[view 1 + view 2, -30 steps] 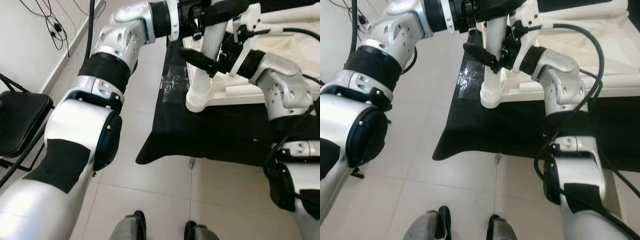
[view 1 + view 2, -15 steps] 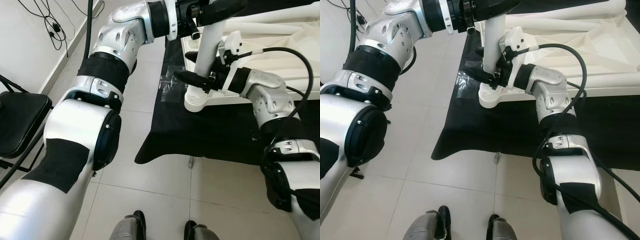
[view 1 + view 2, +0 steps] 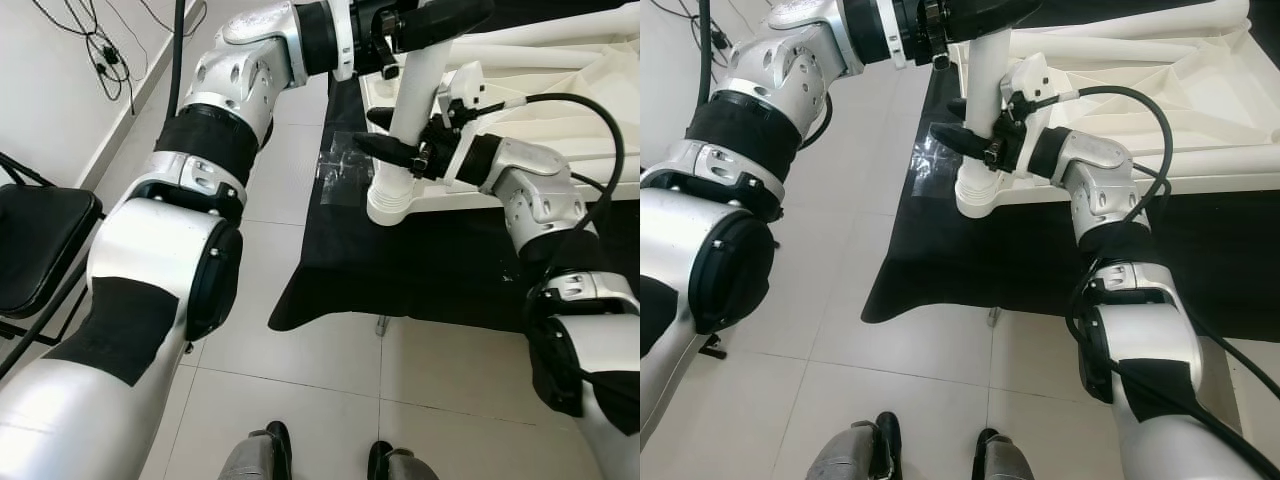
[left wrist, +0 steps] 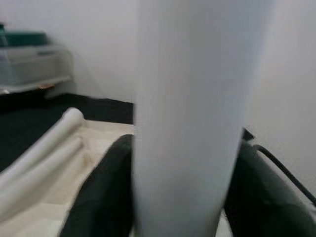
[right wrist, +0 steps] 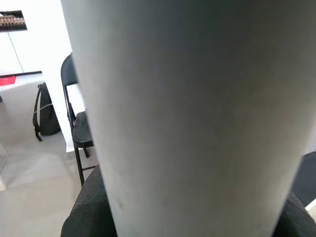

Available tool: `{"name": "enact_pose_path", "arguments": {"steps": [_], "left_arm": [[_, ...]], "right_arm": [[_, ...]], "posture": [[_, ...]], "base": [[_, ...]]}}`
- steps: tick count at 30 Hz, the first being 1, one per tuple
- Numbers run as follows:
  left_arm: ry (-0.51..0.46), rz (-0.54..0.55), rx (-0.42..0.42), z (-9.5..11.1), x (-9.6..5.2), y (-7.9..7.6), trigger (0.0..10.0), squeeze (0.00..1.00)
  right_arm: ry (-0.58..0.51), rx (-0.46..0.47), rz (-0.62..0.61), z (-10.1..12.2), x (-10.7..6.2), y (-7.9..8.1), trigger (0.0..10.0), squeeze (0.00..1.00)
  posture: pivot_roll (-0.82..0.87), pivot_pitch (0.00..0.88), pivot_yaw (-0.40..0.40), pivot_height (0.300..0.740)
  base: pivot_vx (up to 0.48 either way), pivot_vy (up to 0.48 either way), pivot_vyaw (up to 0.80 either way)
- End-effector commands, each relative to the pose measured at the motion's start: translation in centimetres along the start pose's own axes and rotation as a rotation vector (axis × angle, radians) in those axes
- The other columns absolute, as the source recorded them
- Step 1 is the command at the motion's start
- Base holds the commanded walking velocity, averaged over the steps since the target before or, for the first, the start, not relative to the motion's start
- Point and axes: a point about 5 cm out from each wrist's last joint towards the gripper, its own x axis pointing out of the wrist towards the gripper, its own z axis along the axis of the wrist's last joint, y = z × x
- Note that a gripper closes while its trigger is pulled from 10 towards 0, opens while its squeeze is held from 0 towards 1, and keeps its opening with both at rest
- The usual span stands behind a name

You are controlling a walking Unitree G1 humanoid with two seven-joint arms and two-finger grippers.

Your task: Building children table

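White table leg (image 3: 412,120) stands upright, flared foot at the corner of the upturned white tabletop (image 3: 1160,90), which lies on a black cloth (image 3: 440,260) spread over a table on pale floor tiles (image 3: 300,390). No readable writing, brand or label anywhere on the parts.

Left gripper (image 3: 440,18) is clamped on the leg's upper end at 12 o'clock in the left eye view; its wrist view has the leg running between two dark fingers (image 4: 106,197). Right gripper (image 3: 385,135) sits lower on the leg, one finger on each side of the shaft (contact looks likely, though whether the fingers press the shaft cannot be told). Right wrist view: leg close up, a black folding chair (image 5: 76,123) behind it.

Against half a second ago: right gripper has brought its fingers closer together; left gripper unchanged. A second ago the right gripper was higher and nearer the left one.

Same black chair (image 3: 35,235) at 9 o'clock. Loose cables (image 3: 100,45) against the wall, 11 o'clock. A person's feet (image 3: 325,460) at 6 o'clock.
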Motion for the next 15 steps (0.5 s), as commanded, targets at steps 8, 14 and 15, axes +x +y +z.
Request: {"name": "enact_pose_path", "arguments": {"steps": [8,14,15], "left_arm": [[-0.030,0.018,-0.014,0.8,-0.4,0.2,10.0,1.00],[-0.107,0.078,0.017,3.0,-3.5,1.0,10.0,1.00],[-0.107,0.078,0.017,3.0,-3.5,1.0,10.0,1.00]], "right_arm": [[0.008,0.029,-0.006,-1.5,1.3,1.3,0.0,0.00],[0.050,0.031,-0.106,-2.5,1.1,1.7,0.0,0.00],[0.050,0.031,-0.106,-2.5,1.1,1.7,0.0,0.00]], "posture": [[0.12,0.281,0.055,0.740],[0.11,0.278,0.037,0.740],[0.11,0.278,0.037,0.740]], "base": [[0.000,0.000,0.00],[0.000,0.000,0.00],[0.000,0.000,0.00]]}}
